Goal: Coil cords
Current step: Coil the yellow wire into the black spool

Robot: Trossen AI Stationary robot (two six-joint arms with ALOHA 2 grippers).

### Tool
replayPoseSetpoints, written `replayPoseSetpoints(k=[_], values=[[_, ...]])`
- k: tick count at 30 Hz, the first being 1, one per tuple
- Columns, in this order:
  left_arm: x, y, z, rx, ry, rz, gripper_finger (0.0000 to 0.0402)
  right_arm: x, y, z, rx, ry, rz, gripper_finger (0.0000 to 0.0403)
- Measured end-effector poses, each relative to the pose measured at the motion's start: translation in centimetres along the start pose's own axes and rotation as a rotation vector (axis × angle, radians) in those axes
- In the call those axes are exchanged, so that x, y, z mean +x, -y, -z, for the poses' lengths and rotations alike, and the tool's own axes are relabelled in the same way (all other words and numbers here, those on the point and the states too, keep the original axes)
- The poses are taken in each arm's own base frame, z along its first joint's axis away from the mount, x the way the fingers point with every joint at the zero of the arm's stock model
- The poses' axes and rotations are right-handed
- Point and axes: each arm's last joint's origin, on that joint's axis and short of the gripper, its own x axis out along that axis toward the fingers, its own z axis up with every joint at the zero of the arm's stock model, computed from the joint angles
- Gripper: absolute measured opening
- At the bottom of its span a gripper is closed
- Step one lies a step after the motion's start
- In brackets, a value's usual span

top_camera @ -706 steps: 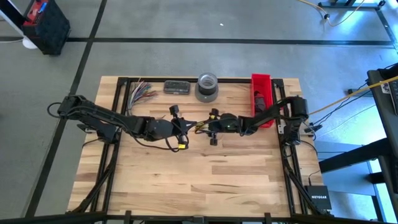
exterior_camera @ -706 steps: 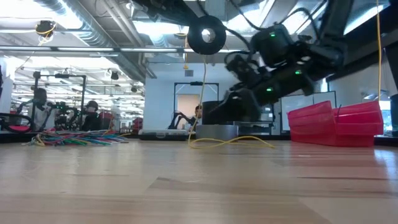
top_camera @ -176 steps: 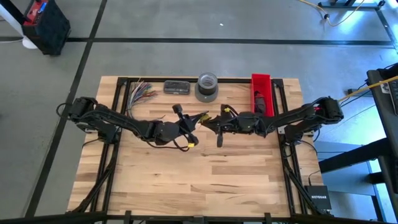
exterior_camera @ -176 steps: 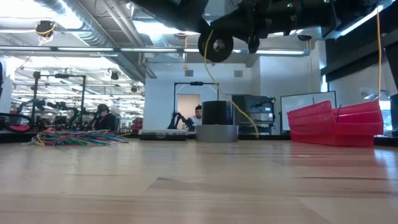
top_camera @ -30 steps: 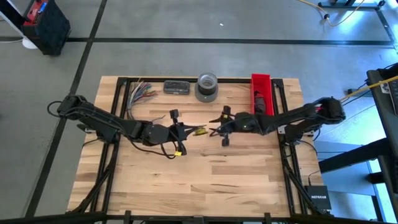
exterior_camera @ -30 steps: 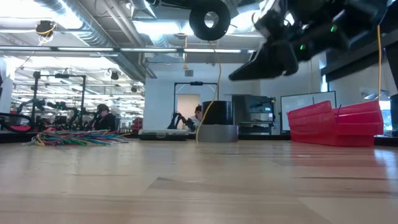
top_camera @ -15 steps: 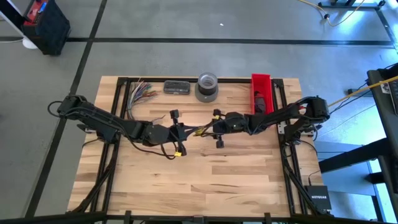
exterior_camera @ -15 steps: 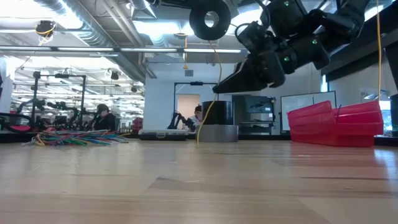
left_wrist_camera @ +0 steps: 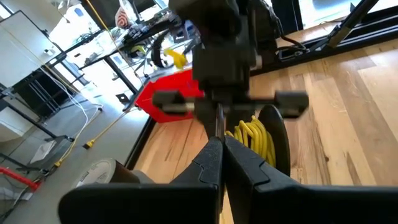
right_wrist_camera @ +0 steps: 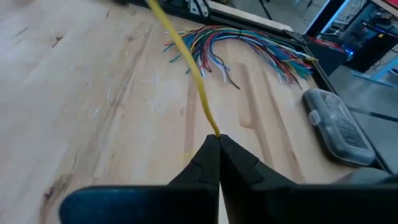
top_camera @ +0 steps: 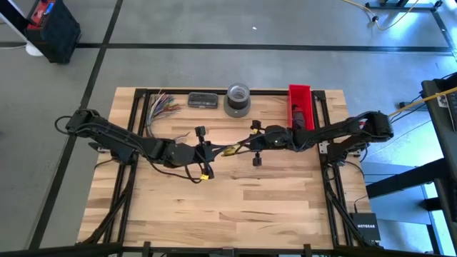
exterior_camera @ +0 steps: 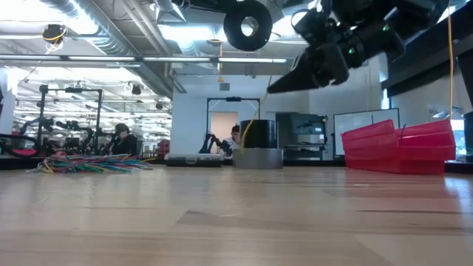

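The cord is a yellow strand wound into a puck-sized round black bundle (exterior_camera: 247, 24), which hangs high above the table. Its yellow coils (left_wrist_camera: 255, 138) show beside my left fingers. My left gripper (top_camera: 216, 149) is shut at the bundle, over the table's middle. My right gripper (top_camera: 241, 147) faces it from the right and is shut on the loose yellow strand (right_wrist_camera: 186, 56). That strand hangs in a slack curve (exterior_camera: 246, 127) below the bundle, in front of the tape roll. My left gripper is shut at the black bundle's rim (left_wrist_camera: 273, 124), coming level from the table's left. Its own fingers hide the place of contact. The bundle is lifted clear, standing on edge. My right gripper pinches the yellow strand (right_wrist_camera: 214, 132) between its two fingertips, coming from the table's right. The strand runs slack from the fingers toward the bundle, clear of the table.
A grey tape roll (top_camera: 238, 100) and a dark flat case (top_camera: 203, 100) stand at the far edge. A fan of multicoloured wires (top_camera: 163, 106) lies at the far left. A red bin (top_camera: 300, 107) stands at the far right. Bare wood lies toward the near edge.
My right gripper has dipped down toward the left gripper and the hanging strand, then risen back toward the table's right. The strand's lower end, which reached down to the table, is now drawn up into a short curve. The bundle has stayed in place.
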Motion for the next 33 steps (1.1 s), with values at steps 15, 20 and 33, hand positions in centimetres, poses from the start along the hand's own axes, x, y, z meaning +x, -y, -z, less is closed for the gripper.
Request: replayPoseSetpoints(k=[15,20,33], values=[[1.0,-1.1,1.2,-0.004,-0.09,-0.033,0.0,-4.4,0.0,-2.9,0.171,0.101,-0.154,0.0002],[1.7,-1.4,1.7,-0.008,-0.118,-0.051,0.0,-4.5,-1.4,-3.7,0.158,0.164,-0.202,0.0002],[3.4,-0.5,2.1,0.0,-0.08,-0.012,0.0,-1.4,-2.9,-6.6,0.162,0.193,-0.123,0.0001]])
